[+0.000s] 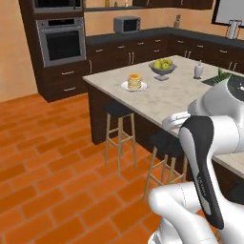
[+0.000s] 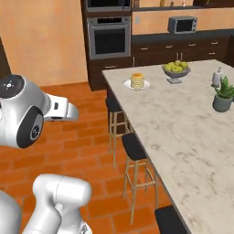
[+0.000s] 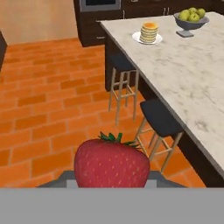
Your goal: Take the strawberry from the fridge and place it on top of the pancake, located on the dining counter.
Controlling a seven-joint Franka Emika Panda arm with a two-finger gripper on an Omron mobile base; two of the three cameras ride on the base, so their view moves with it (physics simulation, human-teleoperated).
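Strawberry in my grip, pancake far off at one o'clock.
My gripper [image 3: 112, 186] is clenched on the strawberry [image 3: 112, 164]; it looks light, soft and bruisable, so I'd keep squeezing gently across its broad middle toward the pancake [image 3: 149, 32].

Even, shadowless, slightly soft rendering

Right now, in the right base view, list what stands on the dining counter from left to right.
pancake → grey bowl of yellow-green apples → small white bottle → potted plant, all on the dining counter.
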